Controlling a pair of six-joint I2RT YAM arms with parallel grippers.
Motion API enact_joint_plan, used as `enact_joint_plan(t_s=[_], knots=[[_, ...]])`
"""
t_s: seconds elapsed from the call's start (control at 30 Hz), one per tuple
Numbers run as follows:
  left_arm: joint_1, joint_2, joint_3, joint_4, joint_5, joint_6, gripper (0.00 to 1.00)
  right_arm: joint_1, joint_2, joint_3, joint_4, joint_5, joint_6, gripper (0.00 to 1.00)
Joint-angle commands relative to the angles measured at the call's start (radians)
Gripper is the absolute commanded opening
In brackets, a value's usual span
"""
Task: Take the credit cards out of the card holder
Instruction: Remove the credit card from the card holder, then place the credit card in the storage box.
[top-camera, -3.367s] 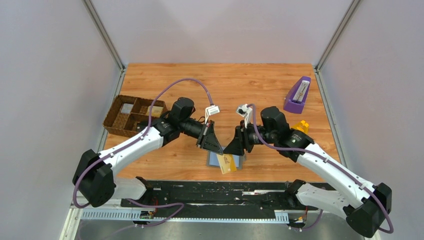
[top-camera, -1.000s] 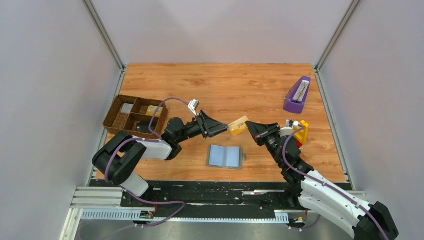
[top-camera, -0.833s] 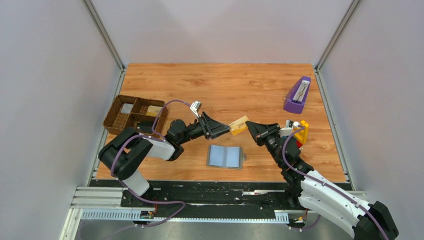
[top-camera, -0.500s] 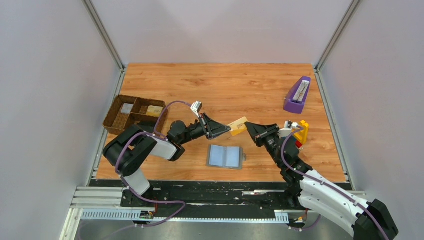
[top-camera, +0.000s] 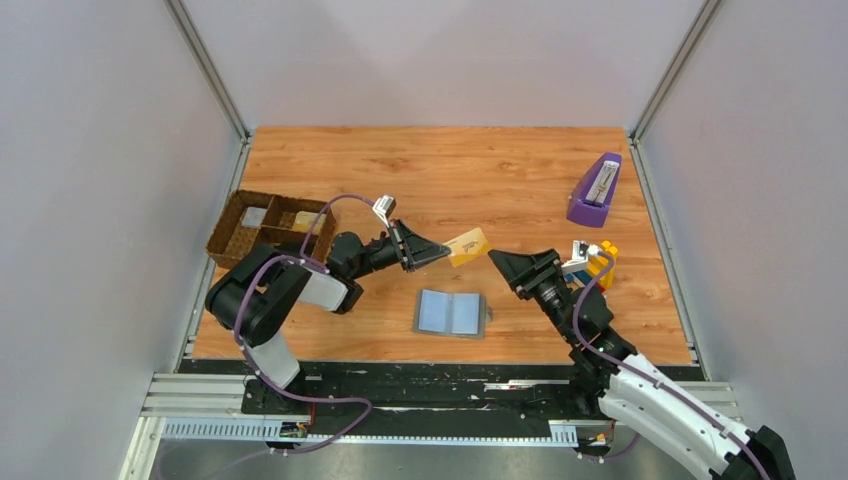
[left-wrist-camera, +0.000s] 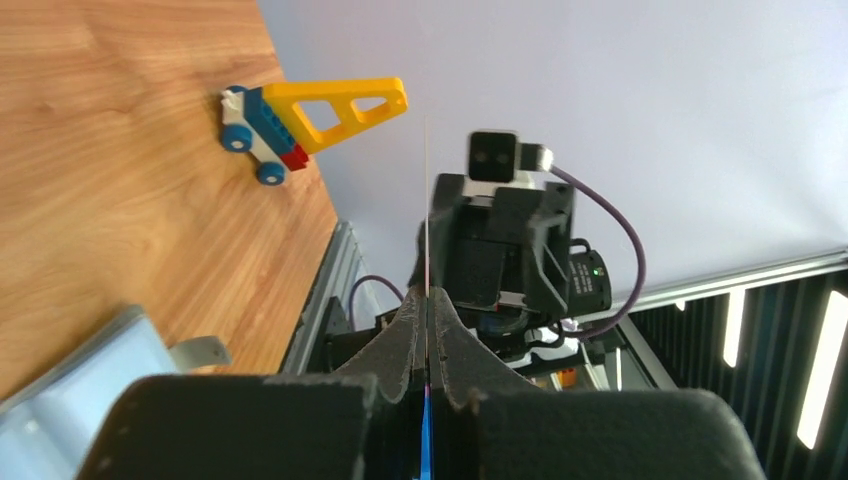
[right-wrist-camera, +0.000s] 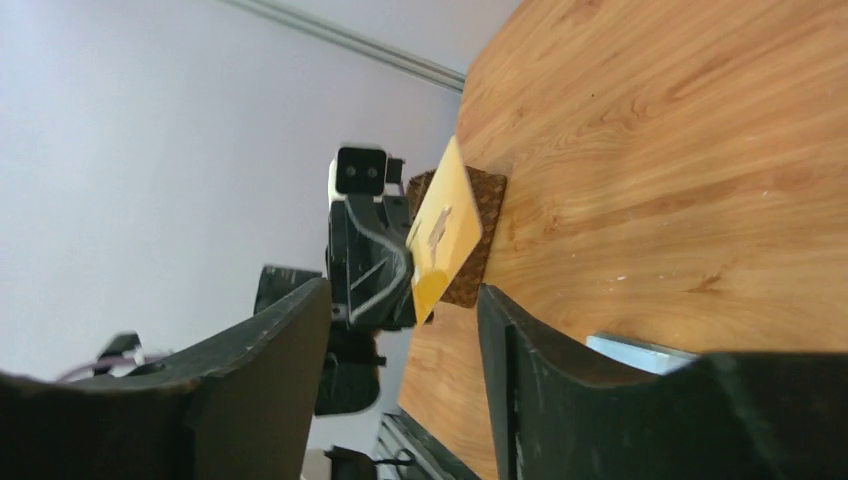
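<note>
Tan against the wooden table (top-camera: 520, 170), one tan card (top-camera: 468, 246) hangs above the boards in the overhead view, pinched at its left edge by the left gripper (top-camera: 438, 252), whose jaws are clenched on it. The right gripper (top-camera: 503, 270) sits just to the card's right, apart from it, with its jaws spread. Nearer the arm bases, the card holder (top-camera: 452, 313) lies opened flat on the table, pale blue-grey side up. At the left edge stands a brown woven tray (top-camera: 225, 240); a pale grey card (top-camera: 255, 215) lies in its far-left compartment and a yellowish-tan card (top-camera: 312, 220) in the compartment to its right. A purple wedge-shaped object (top-camera: 596, 190) stands far right, and a yellow toy (top-camera: 600, 262) sits nearer, behind the right arm.

The left wrist camera sees the card edge-on, a thin upright line rising from fingers (left-wrist-camera: 405, 335) pressed together on it. The right arm faces it beyond, and a corner of the holder shows at lower left.

The right wrist camera shows its own fingers (right-wrist-camera: 270, 370) released and wide apart. Between them, well off, is the tan card's face, gripped by the opposite arm, with the tray behind it.
</note>
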Motion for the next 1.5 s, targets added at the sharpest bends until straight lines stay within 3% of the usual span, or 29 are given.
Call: enact_joint_plan(t_s=[0.0, 0.07, 0.17, 0.33, 0.4, 0.53, 0.63, 0.8, 0.97, 1.07, 1.2, 1.27, 1.33, 1.43, 1.47], knots=[[0.078, -0.052, 0.032, -0.054, 0.151, 0.067, 0.00, -0.014, -0.106, 0.071, -0.158, -0.091, -0.321, 0.62], [0.099, -0.078, 0.039, -0.115, 0.203, 0.102, 0.00, -0.022, -0.127, 0.123, -0.233, -0.128, -0.414, 0.68], [0.114, -0.125, 0.065, -0.251, 0.274, 0.186, 0.00, -0.058, -0.098, 0.206, -0.324, -0.256, -0.524, 0.69], [0.120, -0.191, 0.125, -0.489, 0.423, 0.345, 0.00, -0.166, 0.079, 0.355, -0.442, -0.551, -0.651, 0.69], [0.120, -0.224, 0.164, -0.652, 0.475, 0.451, 0.00, -0.223, 0.153, 0.397, -0.447, -0.692, -0.670, 0.69], [0.120, -0.292, 0.264, -1.144, 0.525, 0.784, 0.00, -0.267, 0.255, 0.449, -0.446, -0.844, -0.691, 0.69], [0.120, -0.325, 0.334, -1.346, 0.526, 0.917, 0.00, -0.269, 0.301, 0.468, -0.435, -0.924, -0.699, 0.66], [0.120, -0.331, 0.342, -1.357, 0.555, 0.921, 0.00, -0.269, 0.374, 0.455, -0.341, -1.093, -0.668, 0.61], [0.118, -0.322, 0.329, -1.292, 0.623, 0.879, 0.00, -0.268, 0.420, 0.427, -0.255, -1.120, -0.624, 0.53], [0.120, -0.321, 0.334, -1.303, 0.644, 0.886, 0.00, -0.268, 0.440, 0.429, -0.227, -1.122, -0.608, 0.40], [0.119, -0.315, 0.354, -1.355, 0.647, 0.920, 0.00, -0.267, 0.449, 0.417, -0.158, -1.121, -0.560, 0.07], [0.120, -0.311, 0.364, -1.373, 0.649, 0.927, 0.02, -0.268, 0.452, 0.412, -0.134, -1.116, -0.530, 0.00], [0.122, -0.321, 0.371, -1.378, 0.641, 0.927, 0.07, -0.267, 0.451, 0.403, -0.109, -1.107, -0.499, 0.00], [0.128, -0.347, 0.375, -1.377, 0.604, 0.916, 0.36, -0.268, 0.436, 0.374, -0.056, -1.071, -0.444, 0.00], [0.132, -0.358, 0.375, -1.377, 0.587, 0.914, 0.39, -0.268, 0.429, 0.365, -0.033, -1.057, -0.426, 0.00]])
